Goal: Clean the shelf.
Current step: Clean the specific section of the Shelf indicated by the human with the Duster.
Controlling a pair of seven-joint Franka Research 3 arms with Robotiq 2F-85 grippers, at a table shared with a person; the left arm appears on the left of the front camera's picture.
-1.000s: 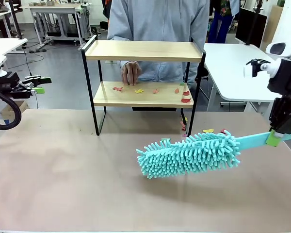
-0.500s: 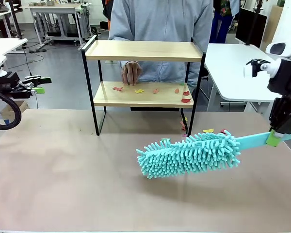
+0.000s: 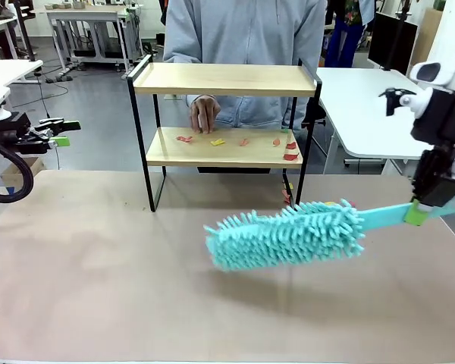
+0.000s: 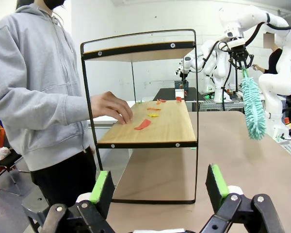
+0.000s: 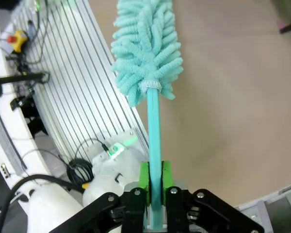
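Note:
The shelf [image 3: 224, 80] stands at the far middle of the table, with red and yellow scraps [image 3: 239, 142] scattered on its lower board. A person's hand [image 3: 205, 114] rests on that board. My right gripper [image 3: 421, 213] is shut on the handle of a fluffy teal duster [image 3: 284, 235], which hangs just above the table in front of the shelf's right leg. In the right wrist view the gripper [image 5: 155, 187] clamps the duster [image 5: 145, 53] by its handle. My left gripper [image 3: 61, 133] stays open at the far left, away from the table. The left wrist view has the open gripper [image 4: 160, 187] facing the shelf [image 4: 160, 124] end-on.
A person [image 3: 246, 30] stands right behind the shelf. A few scraps [image 3: 326, 203] lie on the brown tabletop [image 3: 98, 265] near the shelf's right leg. A white table [image 3: 364, 98] stands at the back right.
The duster has shifted left and slightly up toward the shelf, and my right gripper moved a little with it. The left arm and the person's hand have stayed put.

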